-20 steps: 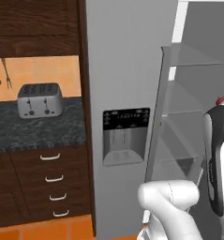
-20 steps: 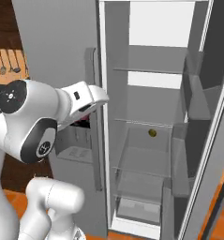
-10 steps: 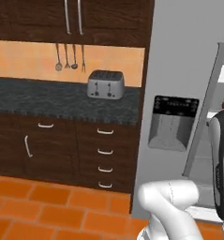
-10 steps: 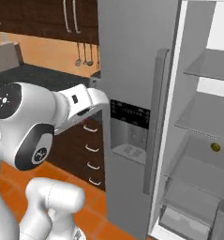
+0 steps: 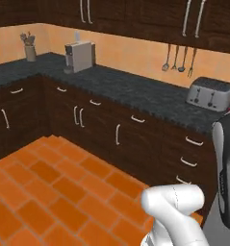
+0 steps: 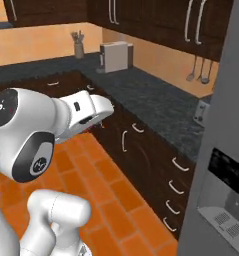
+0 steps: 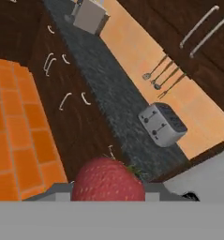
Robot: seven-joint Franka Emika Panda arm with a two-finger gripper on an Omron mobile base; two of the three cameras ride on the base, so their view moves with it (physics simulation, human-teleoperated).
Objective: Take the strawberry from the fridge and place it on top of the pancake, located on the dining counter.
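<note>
The strawberry (image 7: 108, 180), red with a bit of green leaf, sits close against the bottom of the hand view, and my gripper (image 7: 108, 188) is shut on it. From the right base view the gripper (image 6: 99, 124) hangs off the white arm above the tiled floor, with a speck of red at its tip. The fridge (image 6: 226, 125) stands at the right edge, grey, with its black dispenser panel (image 6: 230, 174) facing me. The pancake and the dining counter are out of view.
A dark speckled granite counter (image 5: 135, 89) on dark wood cabinets wraps around the corner. It carries a toaster (image 5: 210, 92), a coffee machine (image 5: 79, 56) and a utensil jar (image 5: 30, 50). Orange tile floor (image 5: 49, 192) lies open to the left.
Both base views have swung left, so the camera moved: the open fridge slid off to the right and the corner counter came in. The gripper stays shut on the strawberry.
</note>
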